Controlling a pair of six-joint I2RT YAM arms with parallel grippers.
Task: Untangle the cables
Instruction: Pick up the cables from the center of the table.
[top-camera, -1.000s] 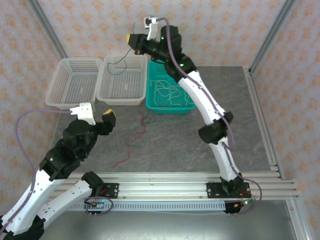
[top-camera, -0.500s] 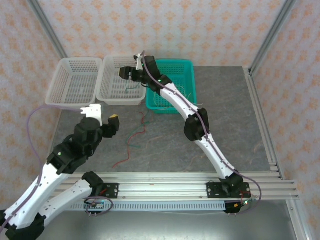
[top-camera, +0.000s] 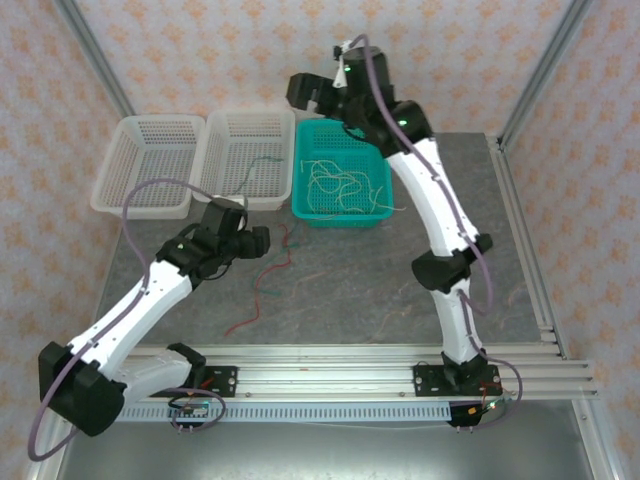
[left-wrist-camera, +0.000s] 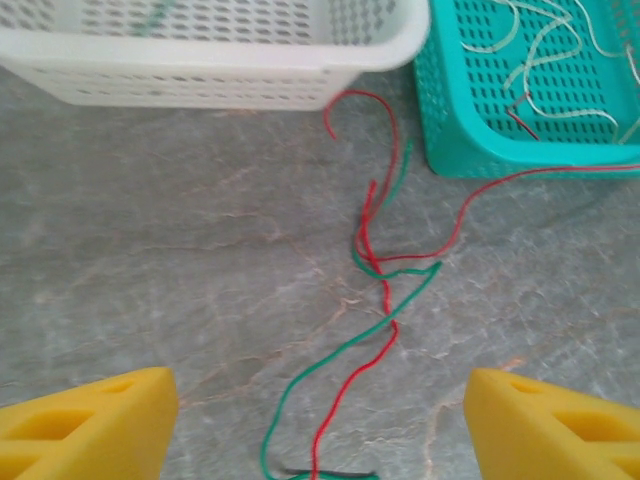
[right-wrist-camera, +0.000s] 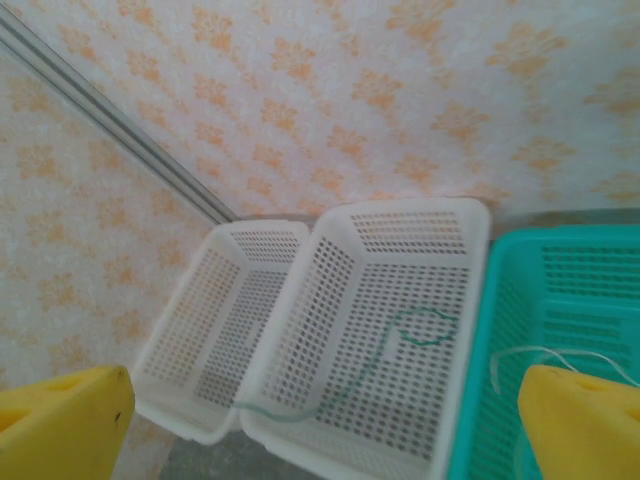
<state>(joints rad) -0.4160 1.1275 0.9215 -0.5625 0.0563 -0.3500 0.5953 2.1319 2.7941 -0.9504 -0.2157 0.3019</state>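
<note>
A red and a green cable (top-camera: 268, 272) lie twisted together on the grey table, and in the left wrist view the cables (left-wrist-camera: 383, 300) cross each other several times. My left gripper (top-camera: 260, 241) hovers just left of them, open; the strands run between its fingers (left-wrist-camera: 85, 425). One green cable (top-camera: 256, 170) lies in the middle white basket (top-camera: 222, 190), its tail draped over the rim (right-wrist-camera: 300, 415). Cream-white cables (top-camera: 338, 183) fill the teal basket (top-camera: 382, 215). My right gripper (top-camera: 306, 92) is open, holding nothing, high above the baskets' far ends.
A second white basket (top-camera: 118, 195) stands at the far left. One red strand (left-wrist-camera: 520, 176) runs from the tangle over the teal basket's front wall. Metal frame posts (top-camera: 540, 75) flank the table; a rail (top-camera: 330, 378) lines the near edge.
My right gripper let go of the green cable in the middle white basket, then rose and moved right. My left arm swung forward and right, over the red and green tangle.
</note>
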